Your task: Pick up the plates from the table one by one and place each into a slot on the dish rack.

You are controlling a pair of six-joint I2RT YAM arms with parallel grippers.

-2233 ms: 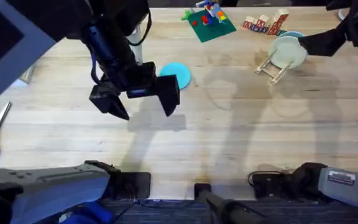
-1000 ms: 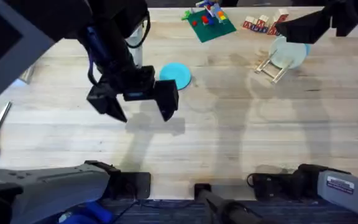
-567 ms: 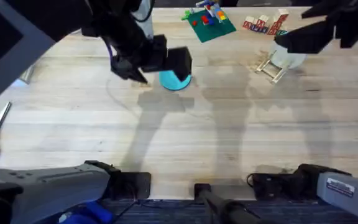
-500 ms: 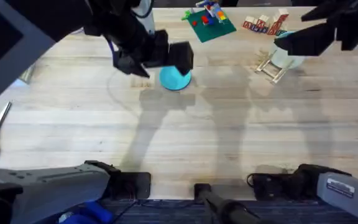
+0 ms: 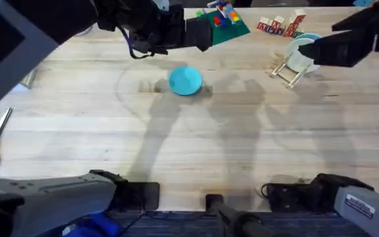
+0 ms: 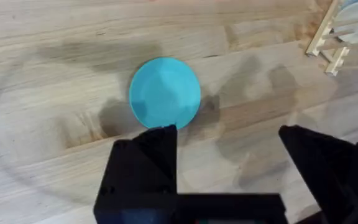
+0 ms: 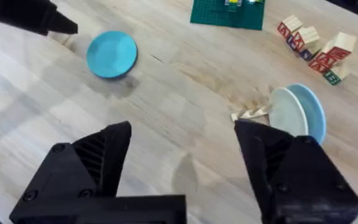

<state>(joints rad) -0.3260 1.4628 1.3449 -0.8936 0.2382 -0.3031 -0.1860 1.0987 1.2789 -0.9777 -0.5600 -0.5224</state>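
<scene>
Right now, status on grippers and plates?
Left gripper open, empty, above the bright blue plate. Right gripper open, empty. Two plates stand in the dish rack. Nothing blocking the blue plate.

1. Lighting is bright and even across the table [image 5: 77,118], with no hard glare on the wood.
2. Soft, doubled arm shadows fall on the wood toward the bases in the overhead view.
3. The bright blue plate [image 6: 165,93], just beyond the left gripper [image 6: 229,155] and its spread jaws, is sharp and casts a dim shadow.
4. Dark arm parts close under the overhead camera are blurred.
</scene>
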